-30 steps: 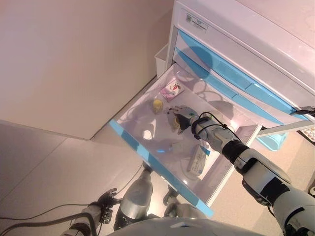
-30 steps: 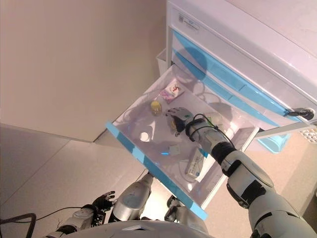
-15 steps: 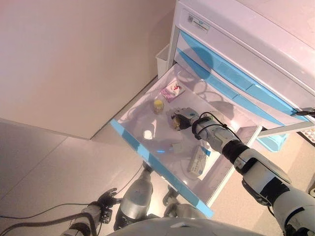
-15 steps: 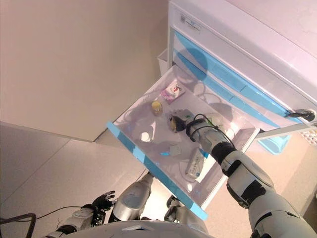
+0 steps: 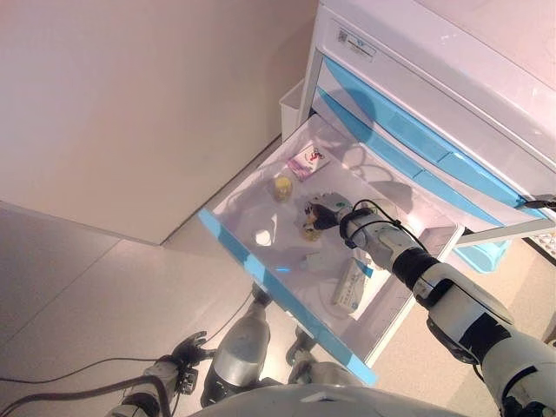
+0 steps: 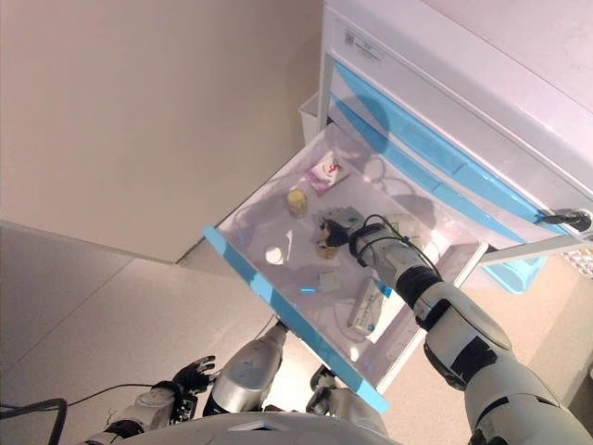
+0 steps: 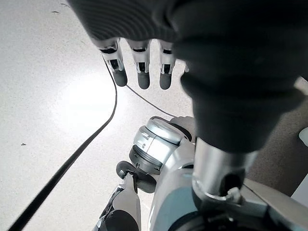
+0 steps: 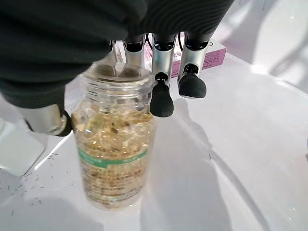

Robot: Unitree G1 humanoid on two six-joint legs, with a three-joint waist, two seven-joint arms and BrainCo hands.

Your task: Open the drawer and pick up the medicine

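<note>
The cabinet's drawer (image 5: 259,271), with a blue front, stands pulled open. My right hand (image 5: 323,209) is inside it, fingers and thumb curled round the top of a clear medicine bottle (image 8: 113,144) full of yellow capsules. The bottle (image 5: 310,229) stays upright, at or just above the drawer's white floor. In the right wrist view two fingers (image 8: 161,72) hang beside the bottle while the others and the thumb grip its neck. My left hand (image 5: 188,351) hangs low by the floor, fingers (image 7: 138,62) straight and empty.
In the drawer lie a pink box (image 5: 307,162), a small yellow bottle (image 5: 281,186), a bright patch of light, a small white box (image 5: 314,260) and a white-and-blue box (image 5: 351,285). A white bin (image 5: 291,104) stands by the wall.
My right hand's fingers have curled from open over the bottle to closed round its top. The camera has shifted slightly.
</note>
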